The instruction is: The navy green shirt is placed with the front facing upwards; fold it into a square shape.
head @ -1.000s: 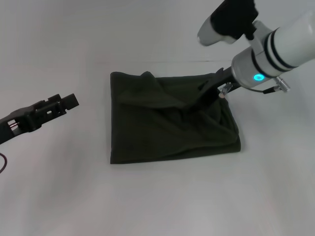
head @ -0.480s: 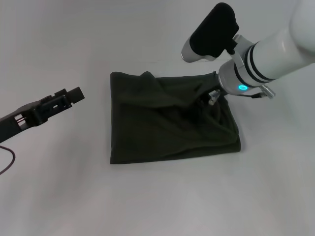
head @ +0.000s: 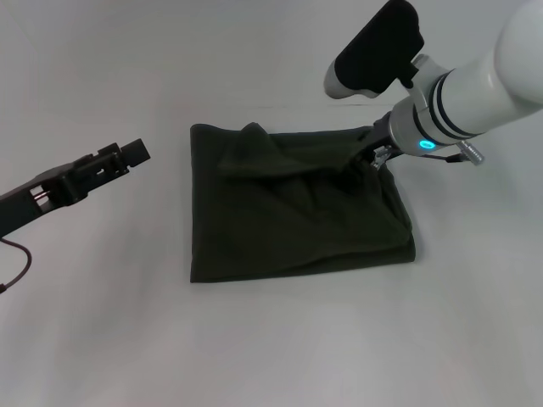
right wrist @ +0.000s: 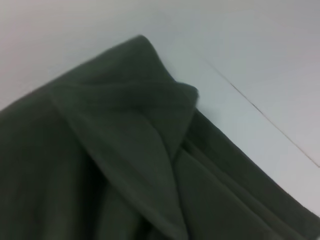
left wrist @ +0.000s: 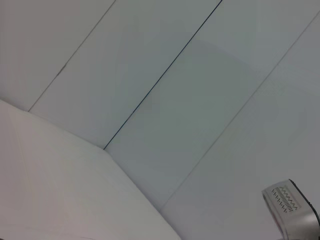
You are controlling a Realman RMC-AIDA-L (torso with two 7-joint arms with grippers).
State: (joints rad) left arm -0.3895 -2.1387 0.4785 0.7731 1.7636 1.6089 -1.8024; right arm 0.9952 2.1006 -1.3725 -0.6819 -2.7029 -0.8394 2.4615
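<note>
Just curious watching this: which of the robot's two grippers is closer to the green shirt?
The right. The right gripper is at the navy green shirt's far right corner, over the cloth. The left gripper hangs over bare table, well off the shirt's left edge.

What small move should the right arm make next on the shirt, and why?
Probably press or smooth the raised fold flat. The navy green shirt already lies as a rough square on the table, but a loose ridge stands up across its top. The right gripper sits at the far right corner, while the left gripper hangs apart.
</note>
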